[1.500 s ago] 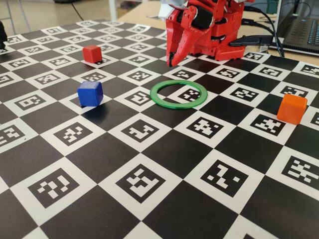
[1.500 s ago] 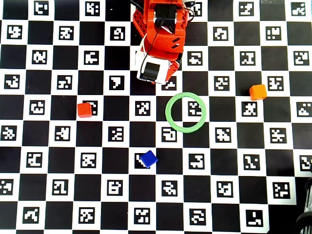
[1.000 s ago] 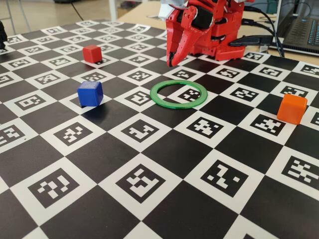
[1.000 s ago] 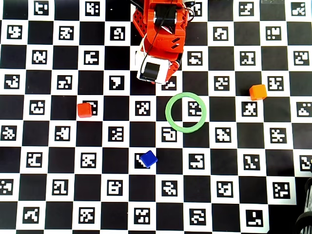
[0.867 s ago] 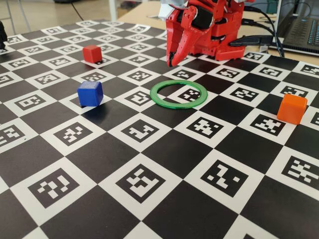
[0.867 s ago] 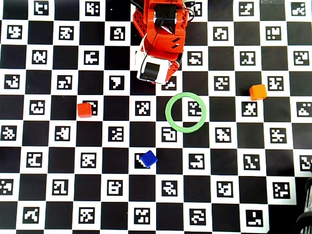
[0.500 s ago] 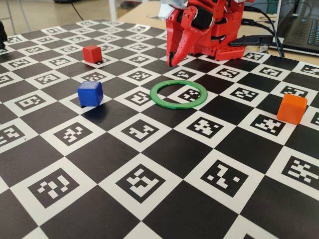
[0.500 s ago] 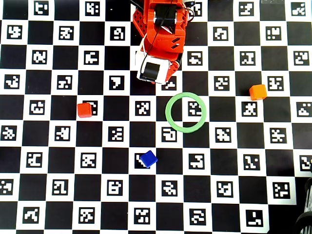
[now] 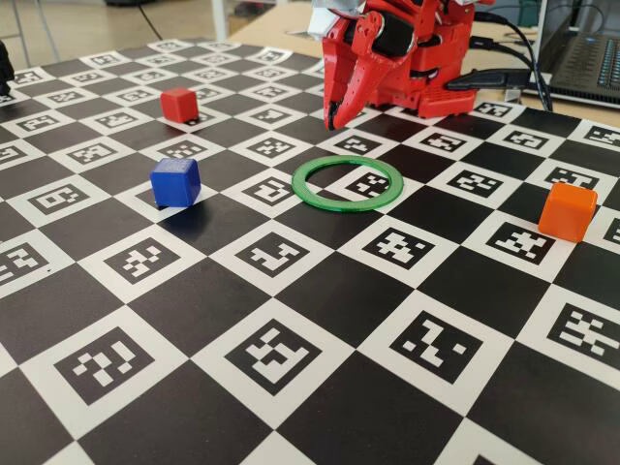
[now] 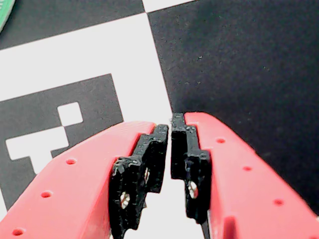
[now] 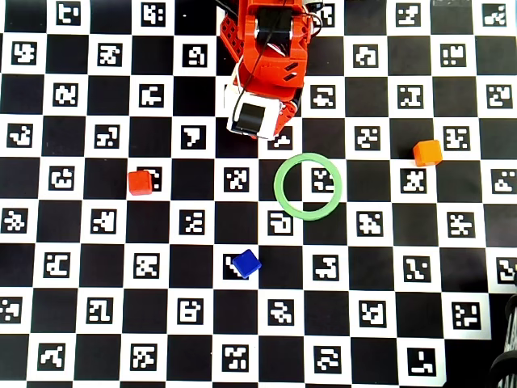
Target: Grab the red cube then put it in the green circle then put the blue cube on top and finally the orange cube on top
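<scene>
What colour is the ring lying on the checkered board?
The ring is green, clearest in the fixed view.

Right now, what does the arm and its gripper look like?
The arm is glossy red plastic with black inset parts; the overhead view shows a white block on it. The gripper has two tapered red fingers dotted with small holes, tipped by black stepped pads. Black cables trail behind.

Robotics lab: fiducial-marker checkerboard mat (image 9: 291, 368), laptop (image 9: 586, 58), cables (image 9: 504, 77).
</scene>
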